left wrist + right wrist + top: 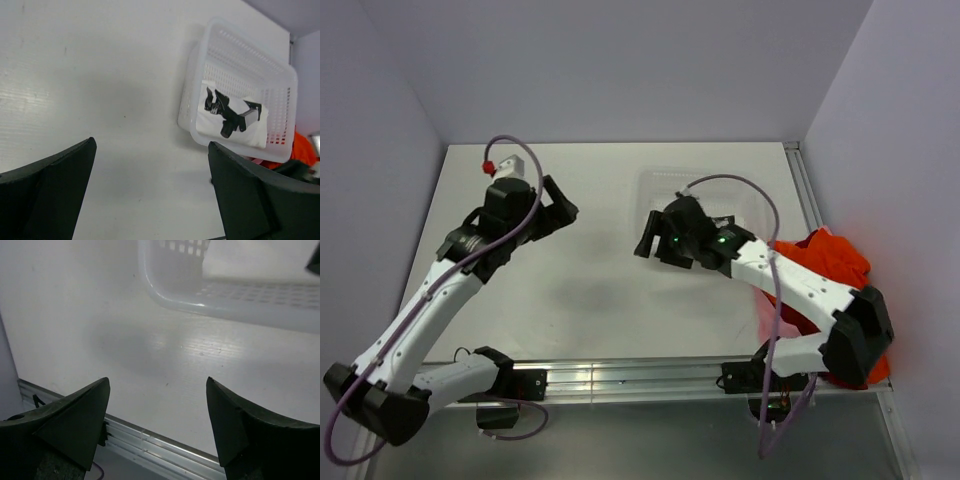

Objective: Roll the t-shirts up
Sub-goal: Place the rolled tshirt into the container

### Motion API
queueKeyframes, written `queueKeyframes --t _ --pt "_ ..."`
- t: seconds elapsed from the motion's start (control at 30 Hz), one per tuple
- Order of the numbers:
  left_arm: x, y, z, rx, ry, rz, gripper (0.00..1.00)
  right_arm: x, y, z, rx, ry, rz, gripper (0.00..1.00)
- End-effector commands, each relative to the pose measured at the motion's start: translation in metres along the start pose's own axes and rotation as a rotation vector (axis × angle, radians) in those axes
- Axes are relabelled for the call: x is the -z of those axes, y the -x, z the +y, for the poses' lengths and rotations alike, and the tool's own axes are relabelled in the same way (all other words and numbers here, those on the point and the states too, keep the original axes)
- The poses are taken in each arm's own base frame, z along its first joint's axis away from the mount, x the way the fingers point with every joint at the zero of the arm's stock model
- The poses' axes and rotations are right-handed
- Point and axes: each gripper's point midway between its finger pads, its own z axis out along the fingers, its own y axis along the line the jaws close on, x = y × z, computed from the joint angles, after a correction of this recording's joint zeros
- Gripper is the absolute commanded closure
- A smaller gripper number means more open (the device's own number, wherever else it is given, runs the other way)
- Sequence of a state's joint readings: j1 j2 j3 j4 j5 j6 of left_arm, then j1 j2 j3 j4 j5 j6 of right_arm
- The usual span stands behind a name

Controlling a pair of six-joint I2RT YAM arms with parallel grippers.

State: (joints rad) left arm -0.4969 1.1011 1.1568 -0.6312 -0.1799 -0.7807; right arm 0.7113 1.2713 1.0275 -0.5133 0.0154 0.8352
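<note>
A white t-shirt with black markings point(231, 119) lies folded small inside the white mesh basket point(240, 60). A heap of orange-red t-shirts point(828, 258) lies at the table's right edge, partly under my right arm; a bit of it shows in the left wrist view point(302, 150). My left gripper point(562, 210) is open and empty over bare table left of the basket, and shows in its wrist view point(151, 146). My right gripper point(655, 247) is open and empty above bare table at the basket's near-left corner, and shows in its wrist view point(157, 383).
The basket point(665, 185) stands at the back right of the table, partly hidden by my right arm; its rim shows in the right wrist view point(190, 302). A metal rail point(620, 375) runs along the table's near edge. Walls close in left, back and right.
</note>
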Motion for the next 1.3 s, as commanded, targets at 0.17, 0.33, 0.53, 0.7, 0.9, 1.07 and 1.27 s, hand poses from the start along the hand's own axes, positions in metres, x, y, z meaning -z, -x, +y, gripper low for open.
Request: queueKeyframes --t 0.17,0.33,0.53,0.7,0.9,1.07,1.27 --pt "0.028 0.025 0.018 0.047 0.02 -0.136 0.01 -0.061 -0.023 0.052 -0.173 -0.088 -0.045 0.15" --pt "0.03 0.02 0.02 0.04 0.009 -0.13 0.01 -0.092 -0.022 0.041 -0.185 -0.207 -0.102 0.15" --pt "0.029 0.015 0.023 0.028 0.011 -0.119 0.01 -0.105 -0.014 0.004 -0.151 -0.29 -0.137 0.15" --pt "0.026 0.01 0.022 0.027 -0.005 -0.11 0.01 -0.088 -0.014 -0.042 -0.148 -0.326 -0.214 0.14" --pt "0.02 0.006 0.018 0.027 -0.03 -0.089 0.0 -0.074 0.003 -0.097 -0.18 -0.372 -0.251 0.13" --pt "0.015 0.004 0.017 0.024 -0.036 -0.084 0.01 -0.06 0.037 -0.14 -0.169 -0.393 -0.323 0.13" --pt "0.005 -0.003 0.015 0.018 -0.041 -0.051 0.01 -0.058 0.079 -0.185 -0.169 -0.5 -0.321 0.1"
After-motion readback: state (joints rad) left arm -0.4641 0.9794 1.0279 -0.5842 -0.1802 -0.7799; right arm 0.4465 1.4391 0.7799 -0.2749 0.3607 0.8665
